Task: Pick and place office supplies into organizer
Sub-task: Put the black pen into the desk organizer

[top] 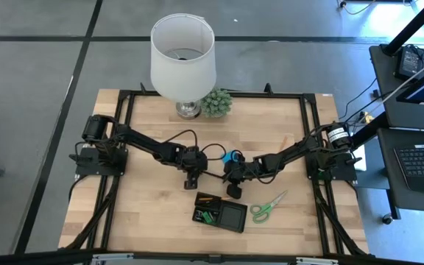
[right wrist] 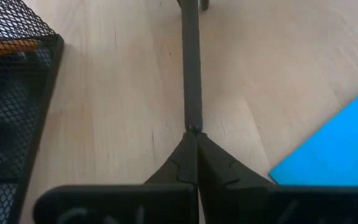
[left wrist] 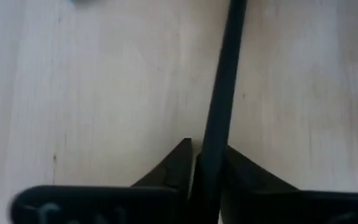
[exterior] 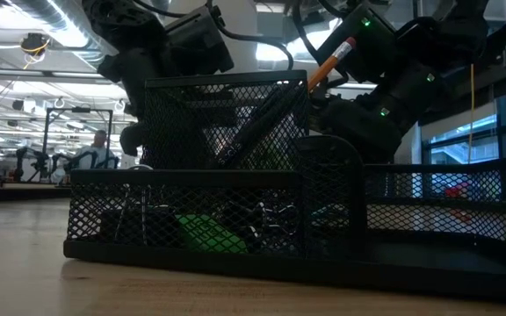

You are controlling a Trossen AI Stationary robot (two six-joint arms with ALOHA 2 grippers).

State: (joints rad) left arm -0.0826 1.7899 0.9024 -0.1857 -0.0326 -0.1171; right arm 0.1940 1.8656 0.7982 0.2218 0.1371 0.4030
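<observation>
Mesh organizer [top: 221,213] sits near the desk's front edge, partly filled: pencil [exterior: 330,60], clips and a green piece [exterior: 205,235] already inside. Left gripper [left wrist: 205,163] is closed on a black pen [left wrist: 224,93]; right gripper [right wrist: 194,152] is shut, fingertips at the same pen [right wrist: 191,62]. Scissors [top: 268,207] and blue pad [right wrist: 331,152] are left on the desk.

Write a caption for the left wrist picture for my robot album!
Left end effector closed on a black pen above the wooden table.
</observation>
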